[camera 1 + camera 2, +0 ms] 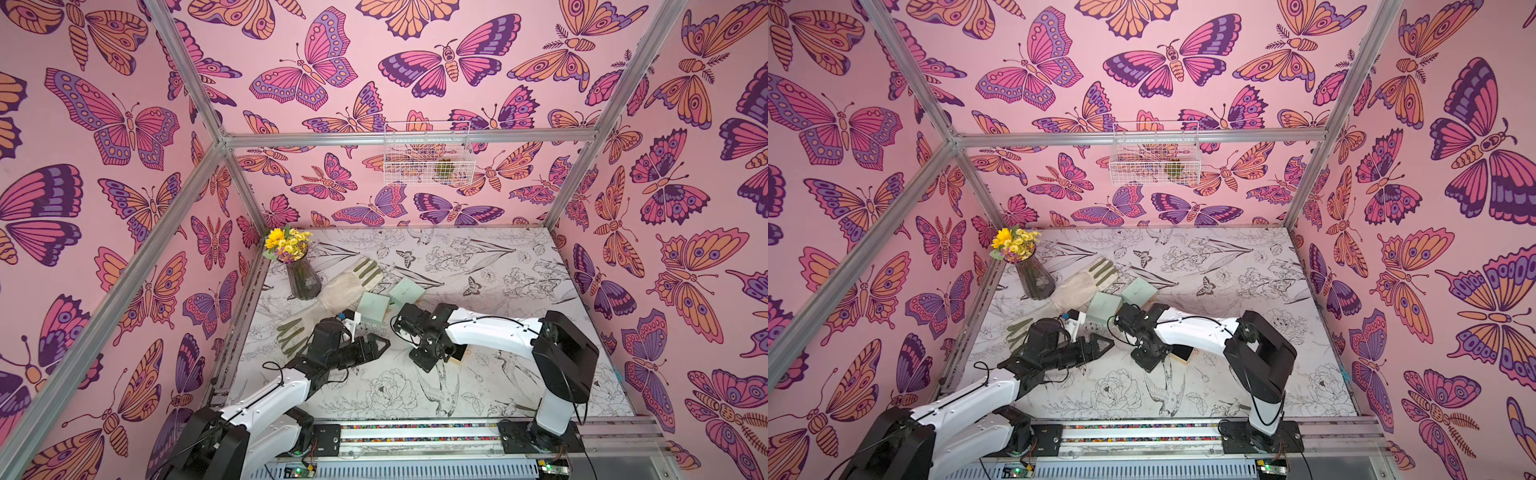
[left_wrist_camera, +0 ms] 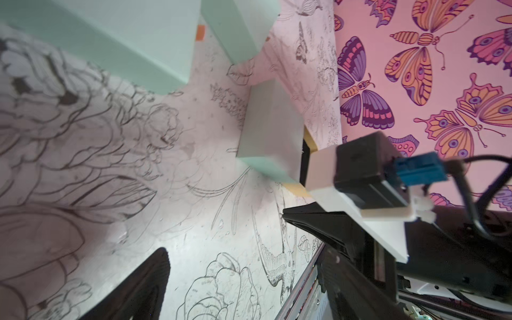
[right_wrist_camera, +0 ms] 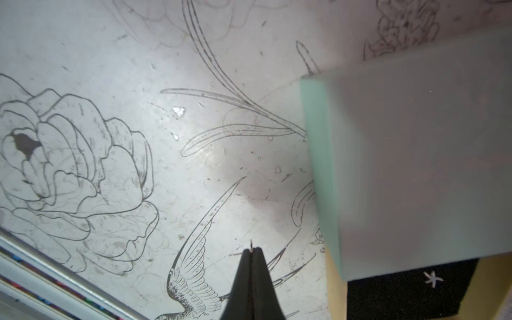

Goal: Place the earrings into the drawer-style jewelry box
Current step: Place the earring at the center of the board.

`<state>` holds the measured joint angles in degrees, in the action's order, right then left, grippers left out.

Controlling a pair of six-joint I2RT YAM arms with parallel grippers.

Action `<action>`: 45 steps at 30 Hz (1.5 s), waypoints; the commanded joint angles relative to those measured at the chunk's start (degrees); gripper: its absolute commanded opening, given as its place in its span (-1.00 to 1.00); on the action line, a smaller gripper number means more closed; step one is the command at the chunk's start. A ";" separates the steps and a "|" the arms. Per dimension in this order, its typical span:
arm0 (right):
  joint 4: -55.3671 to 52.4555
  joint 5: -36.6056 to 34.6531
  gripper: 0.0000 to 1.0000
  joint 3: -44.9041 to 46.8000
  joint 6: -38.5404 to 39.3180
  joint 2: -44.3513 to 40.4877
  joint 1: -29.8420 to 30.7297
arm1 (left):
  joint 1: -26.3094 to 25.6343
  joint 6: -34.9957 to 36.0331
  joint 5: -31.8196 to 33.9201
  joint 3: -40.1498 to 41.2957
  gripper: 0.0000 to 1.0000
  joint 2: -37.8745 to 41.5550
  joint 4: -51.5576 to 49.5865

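Top view first: the right arm reaches across the middle with its wrist tipped steeply down, right over where the drawer pokes out from under it. Its fingertips are hidden from up here. The left gripper lies low and roughly level just beside it, spread wide with nothing in it.

Left wrist view: the mint box sits flat on the table, with the drawer pulled out on its far side.

Right wrist view: the right gripper is pinched tight on an earring, and only a bit of wire hook shows past the tips. It's over bare table, just beside the open drawer, where a star earring already lies on the black lining.

My take: slide sideways until the tips clear the wooden rim, get low over the lining, then let go. Released from high up, something that tiny will likely bounce out. Also, don't bump the box.
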<state>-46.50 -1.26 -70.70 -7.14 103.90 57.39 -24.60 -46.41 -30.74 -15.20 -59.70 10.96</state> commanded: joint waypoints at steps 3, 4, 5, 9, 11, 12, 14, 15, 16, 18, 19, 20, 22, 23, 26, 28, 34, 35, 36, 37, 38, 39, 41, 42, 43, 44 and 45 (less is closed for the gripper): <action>-3.25 -4.30 -1.00 -2.93 3.69 2.46 2.49 | 0.52 -0.83 0.81 0.87 0.75 -0.41 -1.40; -3.33 -4.36 -1.00 -3.19 3.92 2.85 2.85 | 0.52 -0.71 0.85 0.83 0.75 -0.65 -1.52; -3.49 -4.53 -1.00 -3.52 4.05 3.32 3.07 | 0.52 -0.70 0.83 0.81 0.75 -0.81 -1.60; -3.86 -6.46 -1.00 -4.25 4.45 4.62 4.52 | 0.52 -0.70 1.49 0.20 0.74 -1.89 -3.13; -3.86 -7.05 -1.00 -4.50 4.60 5.05 5.17 | 0.52 -0.61 1.36 -0.28 0.74 -2.67 -3.62; -3.94 -7.15 -1.00 -4.61 4.57 5.26 5.32 | 0.52 -0.56 1.29 -0.40 0.74 -2.98 -3.60; -4.03 -7.82 -1.00 -4.79 4.50 5.86 5.71 | 0.52 -0.19 1.13 -0.83 0.73 -3.61 -3.75; -4.08 -8.02 -1.00 -4.82 4.41 6.14 5.81 | 0.52 -0.02 0.93 -1.04 0.73 -3.90 -3.84; -4.08 -8.00 -1.00 -4.81 4.32 6.28 5.85 | 0.52 0.22 0.76 -1.21 0.73 -4.14 -4.01; -3.82 -8.14 -1.00 -4.63 4.17 6.16 5.90 | 0.52 0.36 0.55 -1.33 0.73 -4.50 -4.06; -3.77 -8.15 -1.00 -4.62 4.09 6.07 5.97 | 0.52 0.32 0.56 -1.42 0.73 -4.76 -4.02; -3.69 -8.22 -0.97 -4.50 4.02 6.08 5.98 | 0.52 0.39 0.55 -1.43 0.73 -4.87 -4.04; -3.51 -8.22 -0.89 -4.46 3.88 6.13 5.98 | 0.52 0.29 0.52 -1.57 0.73 -5.22 -4.10; -3.51 -8.24 -0.86 -4.51 3.89 6.28 5.98 | 0.52 0.21 0.57 -1.54 0.73 -5.33 -4.15; -3.42 -8.07 -0.79 -4.50 3.89 6.17 5.98 | 0.52 0.09 0.41 -1.59 0.72 -5.60 -4.19; -3.17 -7.97 -0.74 -4.51 3.95 5.93 5.98 | 0.52 0.16 0.50 -1.45 0.72 -5.51 -4.19; -2.99 -7.51 -0.62 -4.52 3.62 5.12 5.98 | 0.52 0.45 0.55 -1.33 0.72 -5.47 -4.21; -2.90 -7.53 -0.61 -4.41 3.45 4.85 5.98 | 0.52 0.53 0.51 -1.32 0.72 -5.45 -4.20; -2.73 -7.59 -0.60 -4.24 3.29 4.34 5.98 | 0.52 0.66 0.52 -1.33 0.72 -5.43 -4.19; -2.59 -7.71 -0.60 -4.02 3.12 3.83 5.98 | 0.59 0.79 0.59 -1.33 0.72 -5.38 -4.26; -2.62 -7.91 -0.59 -3.96 2.84 3.20 5.98 | 0.60 0.98 0.60 -1.39 0.72 -5.43 -4.18; -2.58 -8.21 -0.59 -3.72 2.18 2.34 5.98 | 0.56 1.27 0.70 -1.41 0.72 -5.44 -4.11; -1.67 -8.41 -0.56 -2.78 -0.33 -0.38 5.85 | 0.52 2.20 0.58 -2.05 0.72 -5.66 -4.19; -0.74 -8.39 -0.55 -1.86 -2.62 -2.06 5.60 | 0.52 2.98 0.31 -2.60 0.73 -5.93 -4.15; 0.00 -7.97 -0.55 -0.84 -5.37 -3.78 5.02 | 0.39 3.96 -0.14 -3.07 0.74 -6.33 -4.25; 0.78 -7.31 -0.55 0.18 -8.45 -5.28 4.36 | 0.14 4.72 -0.47 -4.57 0.74 -6.59 -4.34; 1.86 -6.25 -0.56 1.80 -11.86 -7.09 3.53 | -0.36 5.57 -0.67 -5.84 0.75 -6.82 -4.76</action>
<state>-46.39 -8.38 -71.05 -10.02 101.49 62.39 -24.47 -44.47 -30.33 -17.89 -65.84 6.87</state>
